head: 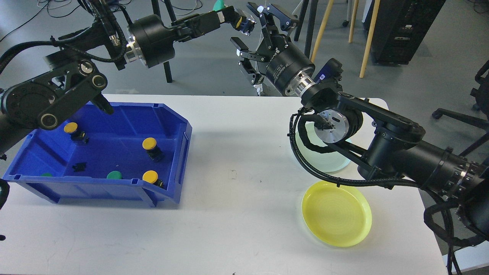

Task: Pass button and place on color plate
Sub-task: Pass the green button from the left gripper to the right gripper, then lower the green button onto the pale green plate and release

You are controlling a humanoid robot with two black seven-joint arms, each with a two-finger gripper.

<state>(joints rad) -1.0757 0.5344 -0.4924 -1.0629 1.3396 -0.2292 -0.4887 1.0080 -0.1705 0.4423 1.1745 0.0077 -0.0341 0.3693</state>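
Note:
My left gripper (231, 16) is raised beyond the table's far edge. It is shut on a button whose green cap (219, 5) shows above the fingers and whose black-and-yellow end points right. My right gripper (260, 31) is open, jaws wide. It sits just right of and below the held button without touching it. A yellow plate (336, 214) lies at the front right of the white table (237, 214). A pale green plate (328, 162) lies behind it, partly hidden by my right arm.
A blue bin (182, 133) on the left holds yellow-capped buttons (149, 143), (150, 176), (71, 127) and green ones (114, 175). Stand legs and wooden poles are beyond the table's far edge.

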